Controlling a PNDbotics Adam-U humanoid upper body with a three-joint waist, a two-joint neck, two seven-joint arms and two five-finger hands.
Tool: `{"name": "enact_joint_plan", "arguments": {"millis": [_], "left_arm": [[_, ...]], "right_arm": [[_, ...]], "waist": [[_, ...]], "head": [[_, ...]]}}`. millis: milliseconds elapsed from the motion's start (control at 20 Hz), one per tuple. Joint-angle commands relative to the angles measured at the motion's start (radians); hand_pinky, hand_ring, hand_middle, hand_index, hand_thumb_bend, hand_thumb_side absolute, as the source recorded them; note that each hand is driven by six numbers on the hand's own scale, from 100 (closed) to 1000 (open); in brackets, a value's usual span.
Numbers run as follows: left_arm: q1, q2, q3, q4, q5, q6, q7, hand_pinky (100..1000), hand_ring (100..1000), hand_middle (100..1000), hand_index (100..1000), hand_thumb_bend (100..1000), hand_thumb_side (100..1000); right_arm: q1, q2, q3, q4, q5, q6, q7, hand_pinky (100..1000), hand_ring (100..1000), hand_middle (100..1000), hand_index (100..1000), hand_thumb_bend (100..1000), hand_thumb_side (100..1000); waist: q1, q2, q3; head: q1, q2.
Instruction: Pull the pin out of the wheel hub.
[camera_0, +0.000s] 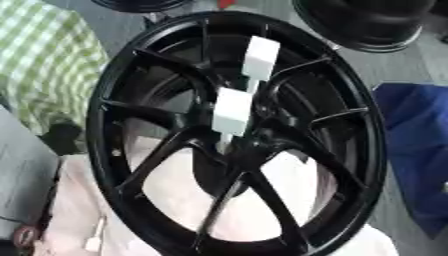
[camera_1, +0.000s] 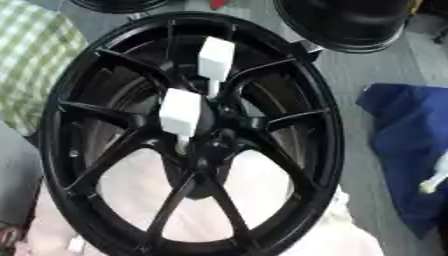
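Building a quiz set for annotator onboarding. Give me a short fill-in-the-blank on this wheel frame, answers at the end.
1. The wheel hub and its spokes are coloured ____.
2. ____ white pins stick out of the hub.
3. The cloth lying to the right of the wheel is ____.
4. The number of robot hands in view is ____.

Answers: black; two; blue; zero

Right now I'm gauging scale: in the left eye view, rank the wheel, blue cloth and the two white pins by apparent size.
1. Wheel
2. Blue cloth
3. Lower pin and upper pin: near alike; nearness may favour the lower, so unranked.
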Motion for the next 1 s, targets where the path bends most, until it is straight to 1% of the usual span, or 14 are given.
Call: {"name": "enact_joint_plan", "arguments": {"millis": [50, 150, 200, 250, 300, 350, 400, 550, 700, 850, 900, 1000], "left_arm": [[-0.004, 0.009, 0.007, -0.020, -0.001, -0.002, 0.001, 995, 728, 664, 852, 148, 844], [-0.005, 0.010, 0.006, -0.021, -0.001, -0.003, 0.000, 995, 728, 664, 851, 148, 844], [-0.005, 0.010, 0.006, -0.021, 0.000, -0.003, -0.001, 995, 728, 664, 851, 148, 844], [-0.006, 0.010, 0.005, -0.021, 0.000, -0.003, -0.002, 995, 728, 663, 850, 148, 843], [-0.007, 0.010, 0.004, -0.021, 0.000, -0.003, -0.003, 994, 728, 663, 850, 147, 842], [-0.007, 0.010, 0.004, -0.021, 0.000, -0.004, -0.003, 994, 728, 663, 850, 147, 842], [-0.008, 0.010, 0.003, -0.021, 0.001, -0.004, -0.004, 994, 727, 663, 850, 147, 842], [-0.012, 0.010, 0.000, -0.023, 0.003, -0.004, -0.006, 994, 727, 663, 849, 146, 841], [-0.016, 0.010, -0.003, -0.025, 0.006, -0.004, -0.007, 993, 726, 662, 847, 145, 839], [-0.022, 0.011, -0.006, -0.027, 0.009, -0.005, -0.009, 993, 726, 662, 847, 145, 838], [-0.023, 0.011, -0.007, -0.028, 0.009, -0.005, -0.010, 993, 726, 662, 847, 145, 838], [-0.024, 0.009, -0.008, -0.029, 0.011, -0.005, -0.010, 992, 724, 660, 846, 143, 837]], "right_arm": [[0.002, -0.023, -0.024, 0.010, 0.011, -0.002, -0.028, 802, 834, 816, 835, 404, 100], [-0.001, -0.020, -0.022, 0.005, -0.011, -0.006, -0.043, 795, 819, 786, 816, 391, 100], [-0.005, -0.019, -0.020, -0.003, -0.030, -0.011, -0.049, 788, 798, 755, 804, 370, 100], [-0.008, -0.017, -0.017, -0.018, -0.056, -0.014, -0.057, 783, 778, 728, 798, 396, 100], [-0.012, -0.015, -0.015, -0.037, -0.082, -0.015, -0.067, 774, 752, 689, 786, 402, 100], [-0.016, -0.013, -0.011, -0.063, -0.108, -0.017, -0.080, 772, 745, 680, 783, 389, 121], [-0.019, -0.010, -0.008, -0.092, -0.130, -0.016, -0.094, 766, 728, 654, 779, 322, 187], [-0.027, 0.003, 0.016, -0.213, -0.187, -0.009, -0.138, 762, 715, 629, 768, 269, 258], [-0.028, 0.020, 0.048, -0.333, -0.205, 0.019, -0.171, 762, 710, 616, 759, 224, 323], [-0.034, 0.044, 0.092, -0.448, -0.225, 0.046, -0.209, 758, 702, 603, 755, 221, 323], [-0.037, 0.050, 0.104, -0.471, -0.234, 0.051, -0.219, 758, 702, 603, 755, 221, 323], [-0.054, 0.061, 0.133, -0.488, -0.263, 0.031, -0.230, 751, 685, 584, 747, 236, 312]], "waist": [[0.005, -0.015, -0.001], [0.006, -0.016, -0.001], [0.007, -0.017, -0.001], [0.008, -0.018, 0.000], [0.008, -0.018, 0.000], [0.009, -0.019, 0.001], [0.010, -0.020, 0.001], [0.011, -0.022, 0.005], [0.011, -0.023, 0.010], [0.011, -0.024, 0.019], [0.011, -0.024, 0.022], [0.012, -0.023, 0.027]], "head": [[-0.005, -0.012], [-0.006, -0.012], [-0.006, -0.012], [-0.007, -0.012], [-0.007, -0.012], [-0.008, -0.013], [-0.008, -0.013], [-0.011, -0.013], [-0.013, -0.013], [-0.018, -0.013], [-0.019, -0.013], [-0.022, -0.012]]}}
